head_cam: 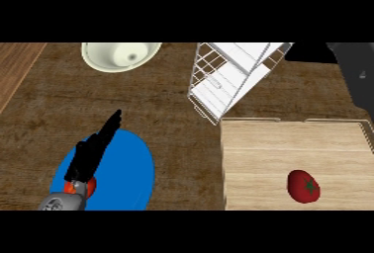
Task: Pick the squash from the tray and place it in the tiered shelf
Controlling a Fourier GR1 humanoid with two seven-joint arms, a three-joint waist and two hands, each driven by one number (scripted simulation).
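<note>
Your squash (303, 186) lies untouched on the wooden tray (277, 143); tiered shelf (226, 79) unfilled. Left hand (93, 150) rests, fingers straight. Everything remains.

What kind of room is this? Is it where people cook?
Probably a kitchen. A brown wooden counter holds a cream bowl, a blue plate, a white wire shelf and a wooden tray with a red vegetable on it.

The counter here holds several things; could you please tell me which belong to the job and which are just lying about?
For the job: red squash, wooden tray, white wire tiered shelf.
Lying about: blue plate, cream bowl. The left hand rests open above the plate.
</note>
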